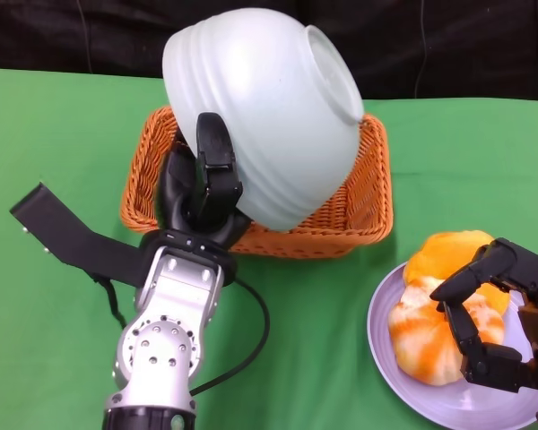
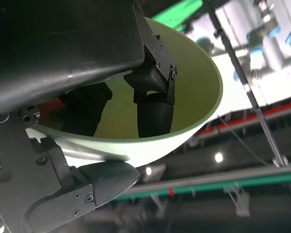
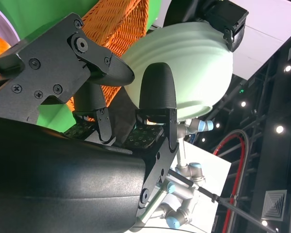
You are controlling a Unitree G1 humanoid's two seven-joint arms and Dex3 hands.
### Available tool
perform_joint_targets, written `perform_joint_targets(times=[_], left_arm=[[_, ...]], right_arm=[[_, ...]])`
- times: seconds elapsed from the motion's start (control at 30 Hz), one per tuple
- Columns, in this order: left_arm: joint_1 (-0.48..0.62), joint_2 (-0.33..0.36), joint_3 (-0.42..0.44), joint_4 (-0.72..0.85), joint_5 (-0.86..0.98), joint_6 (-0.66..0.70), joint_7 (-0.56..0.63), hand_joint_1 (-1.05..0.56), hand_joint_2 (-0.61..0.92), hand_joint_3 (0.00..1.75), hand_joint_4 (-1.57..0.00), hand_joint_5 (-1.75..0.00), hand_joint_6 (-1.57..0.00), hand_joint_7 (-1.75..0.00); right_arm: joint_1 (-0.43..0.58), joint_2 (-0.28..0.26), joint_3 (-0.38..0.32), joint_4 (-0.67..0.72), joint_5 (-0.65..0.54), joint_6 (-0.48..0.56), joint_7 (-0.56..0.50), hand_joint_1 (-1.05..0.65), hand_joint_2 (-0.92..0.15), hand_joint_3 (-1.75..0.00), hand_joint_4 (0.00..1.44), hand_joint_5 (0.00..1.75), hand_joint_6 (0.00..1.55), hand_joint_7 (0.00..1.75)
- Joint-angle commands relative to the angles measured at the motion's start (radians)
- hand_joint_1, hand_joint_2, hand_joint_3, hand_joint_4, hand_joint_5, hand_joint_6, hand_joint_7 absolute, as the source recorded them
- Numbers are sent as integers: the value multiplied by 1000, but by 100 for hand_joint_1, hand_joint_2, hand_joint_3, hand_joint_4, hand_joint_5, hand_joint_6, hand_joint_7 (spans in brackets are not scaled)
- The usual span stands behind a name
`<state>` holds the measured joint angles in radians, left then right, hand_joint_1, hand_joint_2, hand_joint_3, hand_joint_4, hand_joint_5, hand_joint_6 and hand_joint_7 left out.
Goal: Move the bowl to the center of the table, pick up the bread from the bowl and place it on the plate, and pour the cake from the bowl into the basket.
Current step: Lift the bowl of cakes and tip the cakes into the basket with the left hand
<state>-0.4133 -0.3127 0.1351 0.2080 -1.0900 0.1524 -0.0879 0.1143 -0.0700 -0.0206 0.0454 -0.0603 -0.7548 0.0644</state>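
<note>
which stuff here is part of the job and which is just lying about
Part of the job:
pale ribbed plastic bowl, gripped by left hand
orange wicker basket
lilac round plate
orange-and-white bread, under right hand

Lying about:
green tablecloth

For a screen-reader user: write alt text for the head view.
The left hand holds a white bowl tipped on its side above an orange wicker basket on a green table. At lower right, the right hand rests over orange-and-white bread on a pale purple plate.
</note>
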Motion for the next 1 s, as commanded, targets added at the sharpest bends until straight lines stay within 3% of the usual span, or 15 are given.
perform_joint_targets(times=[0.03,0.43,1.0], left_arm=[[-19,-105,37,31,-37,-16,-84,-36,34,161,-111,-175,-86,-175],[-60,-99,72,131,-66,2,-264,-38,36,156,-112,-175,-90,-175],[-66,-85,93,185,-52,29,-366,-39,32,160,-110,-175,-89,-175]], right_arm=[[1,-11,-5,5,7,-5,1,-8,-39,-118,76,146,76,120],[6,-13,-4,2,12,0,4,-8,-37,-121,75,146,76,119],[7,-11,-7,-2,6,0,5,-12,-40,-114,76,144,77,118]])
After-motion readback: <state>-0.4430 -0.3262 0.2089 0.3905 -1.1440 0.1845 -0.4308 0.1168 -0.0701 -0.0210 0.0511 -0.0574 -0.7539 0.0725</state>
